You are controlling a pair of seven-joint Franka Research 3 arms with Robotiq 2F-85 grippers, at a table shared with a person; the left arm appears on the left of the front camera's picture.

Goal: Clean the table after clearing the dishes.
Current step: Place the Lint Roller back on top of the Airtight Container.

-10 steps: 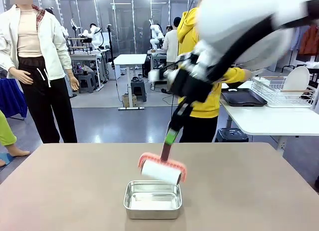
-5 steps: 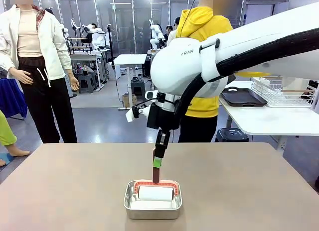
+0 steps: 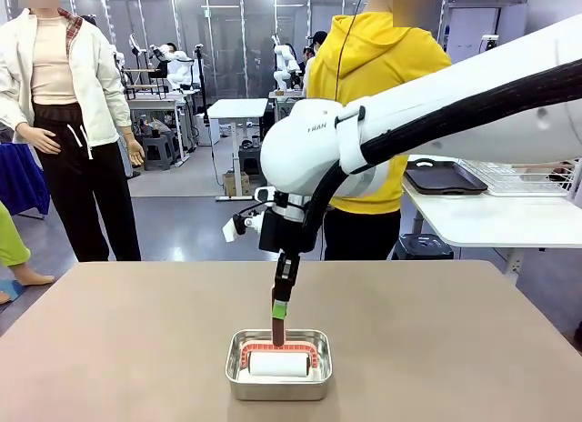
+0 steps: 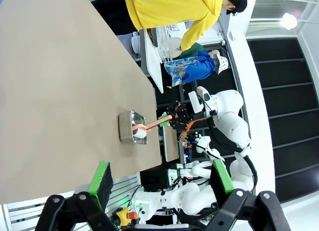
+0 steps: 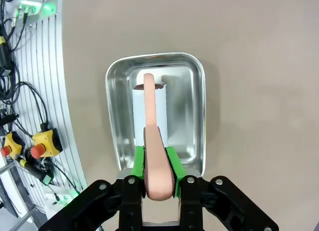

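Observation:
The taupe table (image 3: 455, 349) carries a rectangular steel pan (image 3: 235, 386). My right gripper (image 3: 279, 309) is shut on the coral handle of a lint roller (image 3: 278, 363), whose white roll rests inside the pan. From the right wrist, the handle (image 5: 149, 101) runs from between my green pads down to the roll in the pan (image 5: 194, 106). My left gripper (image 4: 162, 178) is open and holds nothing, high above the table (image 4: 50, 91) and far from the pan (image 4: 130, 126). A white plate (image 4: 168, 48) sits at the dish rack beside the person's hand.
A person in a yellow hoodie (image 3: 377, 67) stands behind the far edge, by a white side table (image 3: 491, 217) with a dark tray (image 3: 446, 178) and a wire dish rack (image 3: 527, 176). Bare tabletop surrounds the pan on all sides.
My right arm swung left and lowered the roller from above the pan's rim until its roll lies in the pan. The person has shifted to the right behind the arm.

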